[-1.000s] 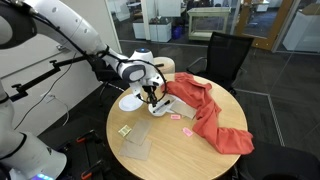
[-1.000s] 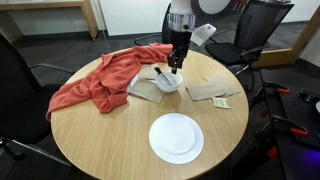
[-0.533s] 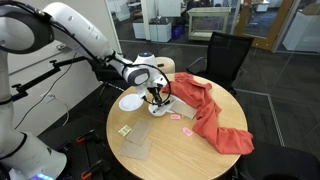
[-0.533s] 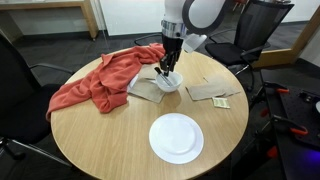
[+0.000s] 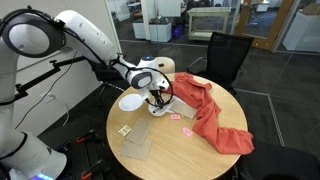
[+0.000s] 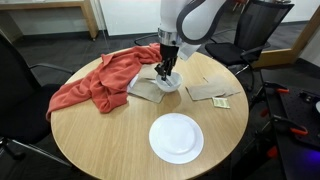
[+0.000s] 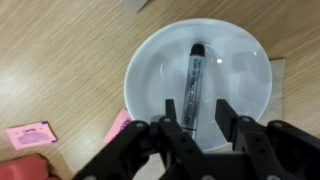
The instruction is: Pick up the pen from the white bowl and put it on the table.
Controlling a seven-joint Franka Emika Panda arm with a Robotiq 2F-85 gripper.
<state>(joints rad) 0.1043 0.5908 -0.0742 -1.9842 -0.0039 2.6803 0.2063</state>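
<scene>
Round and light tan, the table (image 6: 90, 150) stands among dark office chairs, with a red cloth (image 6: 100, 80) heaped on one side and a flat white plate (image 6: 176, 137) lying well apart from the work. We see the white bowl (image 7: 240, 70) near the cloth's edge, and the pen (image 7: 193, 80) lies inside it, leaning against the bowl's side and running almost straight up and down the wrist view.

We find the gripper (image 7: 197, 118) low over the bowl. Its fingers (image 7: 172, 115) are spread, one on each side of the pen's near end, with a clear gap on both sides and nothing gripped yet. In an exterior view the gripper (image 6: 167, 72) hangs right at the bowl's rim.

We judge that the grasp is about to be made, and that it could fail in a few ways:
- The fingers straddle the pen near one end, not its middle, so it may tip or swing once lifted.
- The bowl's curved side could let the round barrel roll out as the fingers close.
- Going lower could press the fingertips onto the bowl and shove or tilt it.

Small pink bits (image 7: 30, 135) lie on the table beside the bowl, clear of the fingers.
</scene>
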